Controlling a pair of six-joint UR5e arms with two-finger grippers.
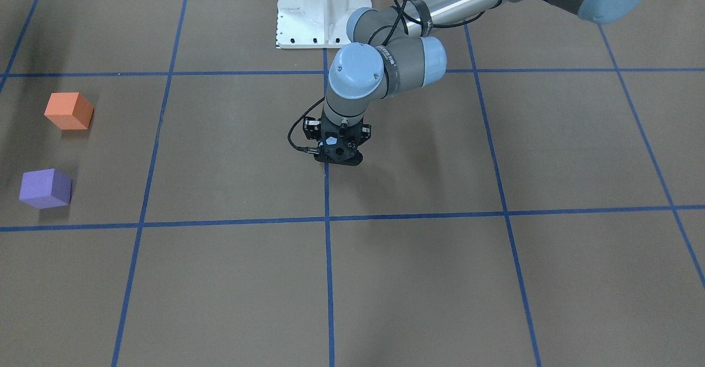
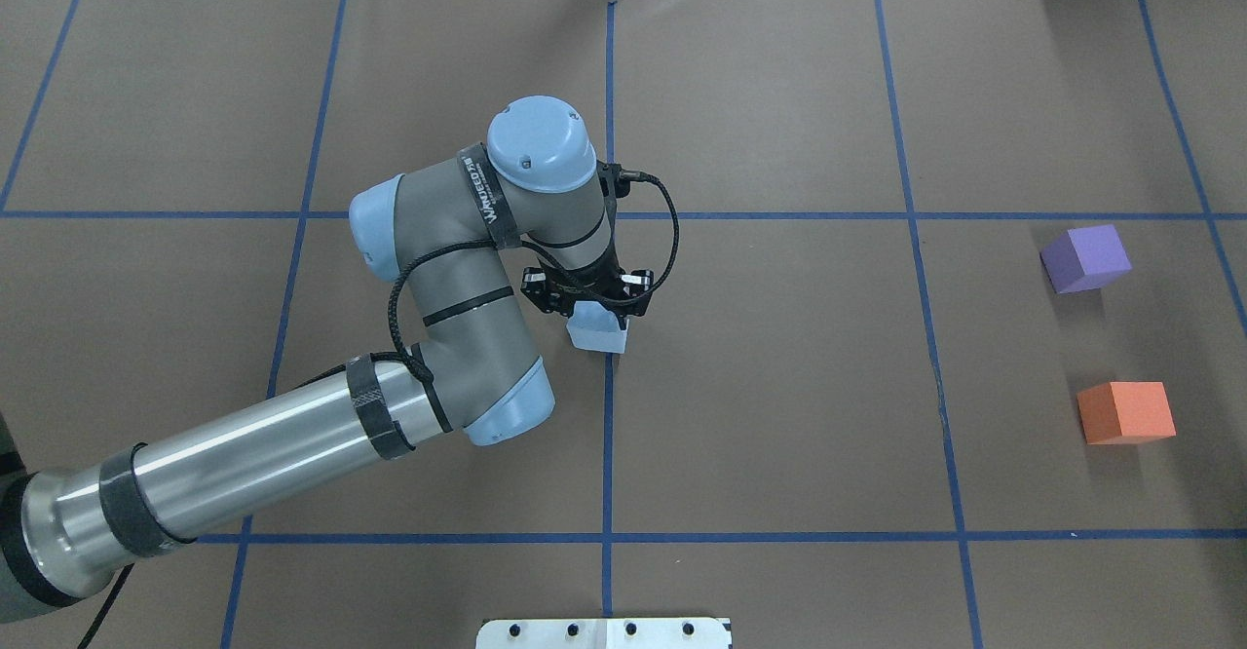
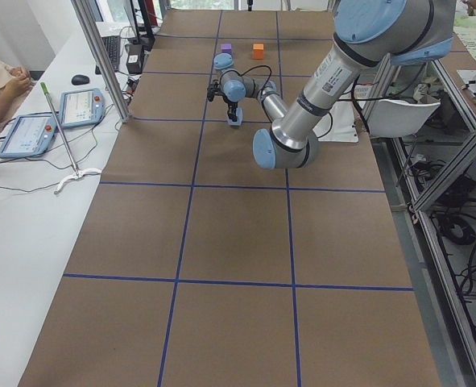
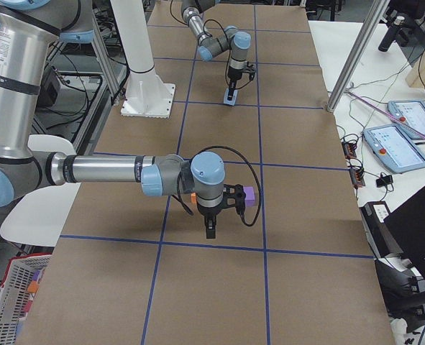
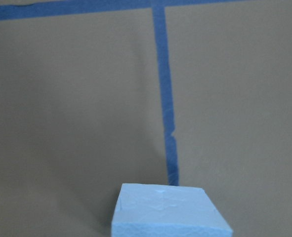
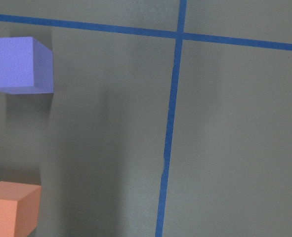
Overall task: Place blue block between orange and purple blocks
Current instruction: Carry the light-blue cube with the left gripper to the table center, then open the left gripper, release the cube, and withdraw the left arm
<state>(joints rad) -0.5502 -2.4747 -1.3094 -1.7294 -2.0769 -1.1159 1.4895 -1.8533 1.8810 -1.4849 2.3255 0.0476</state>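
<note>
Near table centre, blue block (image 2: 597, 335) sits right under left gripper (image 2: 592, 310), by the middle blue tape line (image 2: 609, 435). The gripper points straight down w/ fingertips at the block's top. Can't tell if the jaws are clamped on it or just around it. The wrist cam shows only the block's top and one side face, no fingers. Orange block (image 2: 1125, 412) and purple block (image 2: 1085, 258) are well apart from it on robot's right side: orange nearer the robot, purple farther, w/ brown table (image 2: 779, 386) between them. Right gripper (image 4: 210, 228) hangs near those two, seen only in the side view, so whether its jaws are open or closed can't be told. Black strap (image 2: 490, 199) on left wrist has white lettering, not legible.
</note>
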